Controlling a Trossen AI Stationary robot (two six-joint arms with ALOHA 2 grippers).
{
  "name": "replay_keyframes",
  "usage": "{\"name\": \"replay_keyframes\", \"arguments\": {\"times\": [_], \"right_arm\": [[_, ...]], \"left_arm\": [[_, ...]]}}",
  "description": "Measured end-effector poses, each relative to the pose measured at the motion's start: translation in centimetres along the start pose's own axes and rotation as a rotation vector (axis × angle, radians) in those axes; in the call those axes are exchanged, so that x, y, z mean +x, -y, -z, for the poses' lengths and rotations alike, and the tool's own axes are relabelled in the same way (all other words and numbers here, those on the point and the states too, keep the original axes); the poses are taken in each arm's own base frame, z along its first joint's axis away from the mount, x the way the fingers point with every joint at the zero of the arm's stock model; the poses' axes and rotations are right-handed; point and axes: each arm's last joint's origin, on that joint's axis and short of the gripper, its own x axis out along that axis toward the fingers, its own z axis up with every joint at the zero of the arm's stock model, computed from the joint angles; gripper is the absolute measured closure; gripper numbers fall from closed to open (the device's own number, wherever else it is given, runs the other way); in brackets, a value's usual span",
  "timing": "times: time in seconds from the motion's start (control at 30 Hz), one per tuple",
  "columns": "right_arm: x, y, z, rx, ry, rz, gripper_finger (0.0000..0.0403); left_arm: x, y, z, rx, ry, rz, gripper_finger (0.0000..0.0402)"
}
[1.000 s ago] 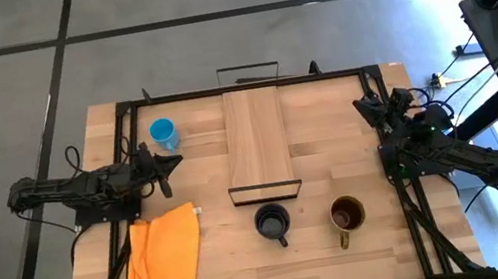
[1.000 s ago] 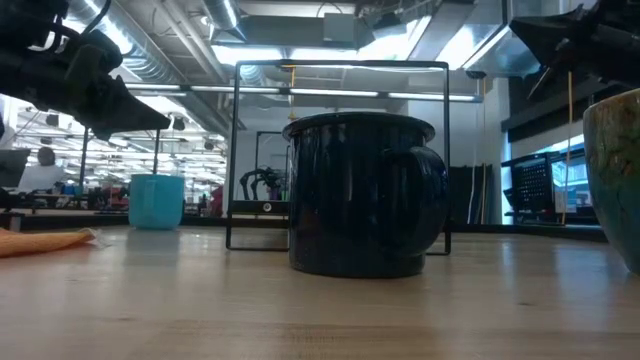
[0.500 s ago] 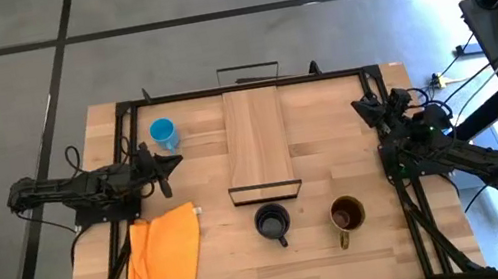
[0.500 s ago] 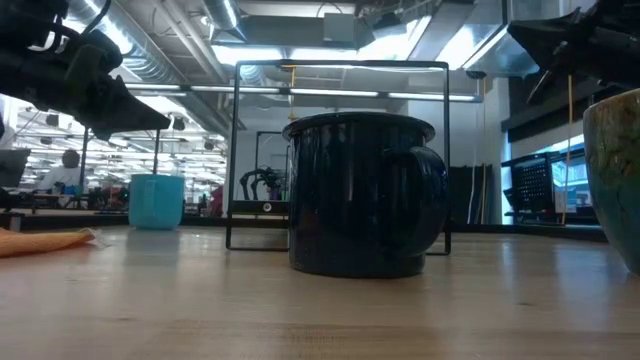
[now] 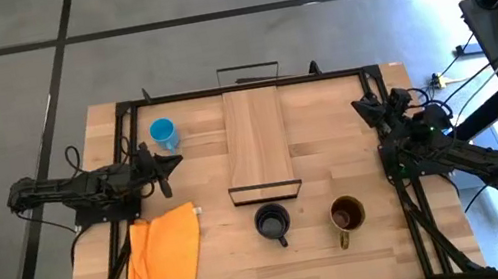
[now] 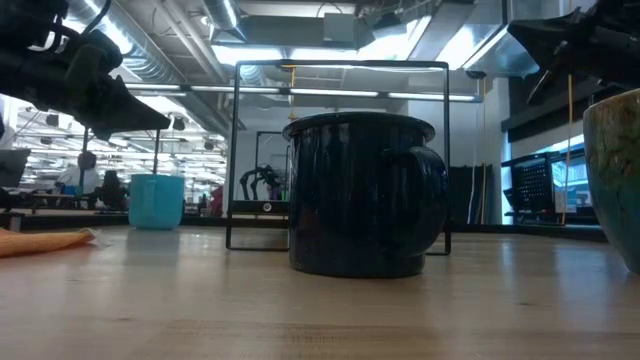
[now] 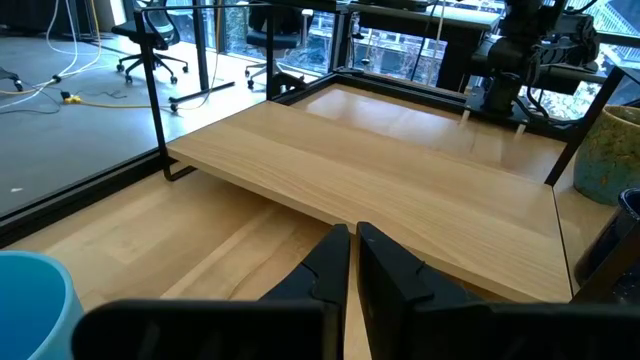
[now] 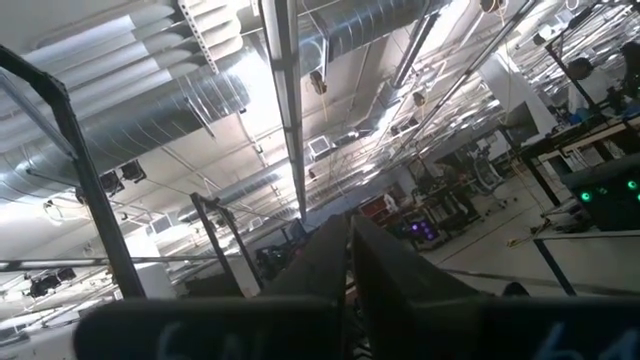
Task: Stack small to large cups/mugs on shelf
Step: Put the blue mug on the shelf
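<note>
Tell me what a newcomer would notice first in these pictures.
Three cups sit on the table, none on the shelf yet: the blue cup at the far left, the black cup just in front of the shelf's near end, and the olive cup to its right. An orange cloth lies at the near left. The left claw and right claw hang shut at the table's sides.

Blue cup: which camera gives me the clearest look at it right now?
The high view: the blue cup stands whole and unblocked on the table, just beyond the left gripper and left of the shelf. The low view shows it far off, side-on. The left wrist view catches only its rim at the corner; the right wrist view misses it.
</note>
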Motion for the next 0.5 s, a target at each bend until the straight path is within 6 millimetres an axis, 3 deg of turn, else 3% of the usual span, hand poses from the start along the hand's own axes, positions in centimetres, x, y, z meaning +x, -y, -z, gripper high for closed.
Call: {"name": "replay_keyframes", "arguments": {"times": [0.33,0.5], "right_arm": [[0.00,-0.03,-0.04,0.255,0.005,-0.002,0.0380],[0.00,-0.03,-0.07,0.273,0.011,0.000,0.0380]], "left_arm": [[0.00,0.00,0.00,0.000,0.000,0.000,0.0385],[0.00,0.00,0.00,0.000,0.000,0.000,0.0385]]}}
